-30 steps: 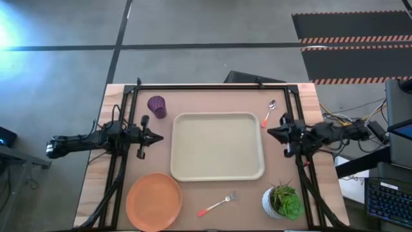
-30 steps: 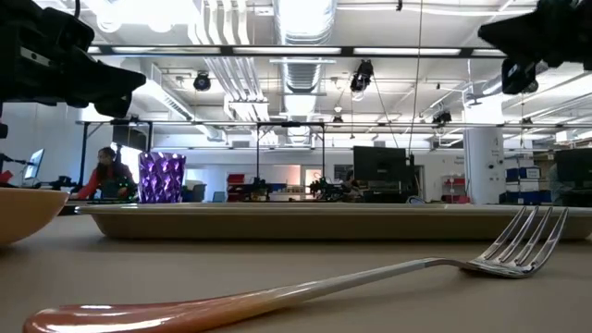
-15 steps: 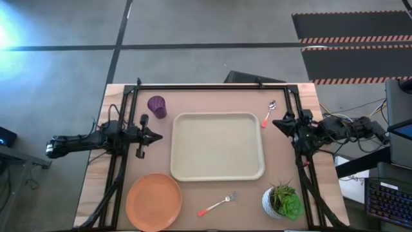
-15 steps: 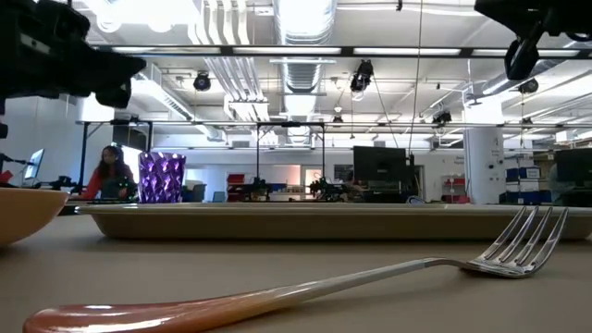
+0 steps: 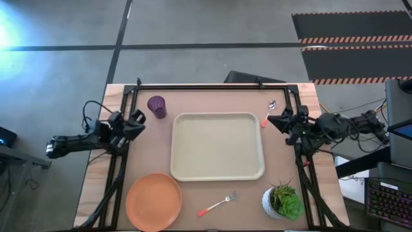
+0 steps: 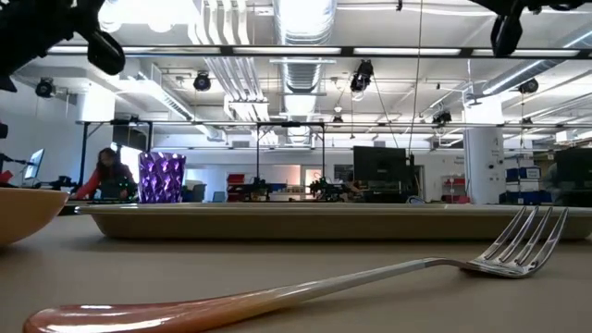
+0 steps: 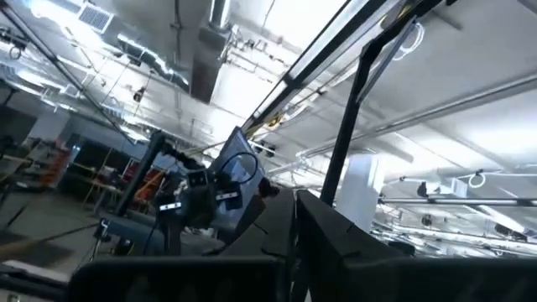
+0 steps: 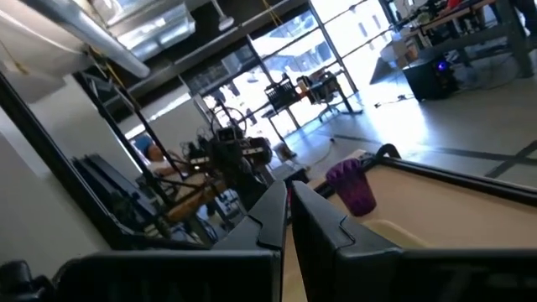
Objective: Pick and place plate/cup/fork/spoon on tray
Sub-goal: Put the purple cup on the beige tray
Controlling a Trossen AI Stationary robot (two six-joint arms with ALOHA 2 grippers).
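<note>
From low on the table (image 5: 283, 161), my fork (image 6: 305, 282) lies across the foreground. My tray (image 5: 217, 146) holds nothing. Both my end effectors, left (image 5: 136, 120) at nine o'clock and right (image 5: 284, 120) at three, are closed, gripping nothing.

The tray (image 5: 217, 147) lies mid-table between my two arms. The cup (image 5: 156, 106) stands beyond its far left corner, the spoon (image 5: 269, 113) just off its far right corner. The plate (image 5: 154, 201) sits off its near left corner, the fork (image 5: 217, 204) before its near edge, and the plant (image 5: 283, 201) off its near right corner.
</note>
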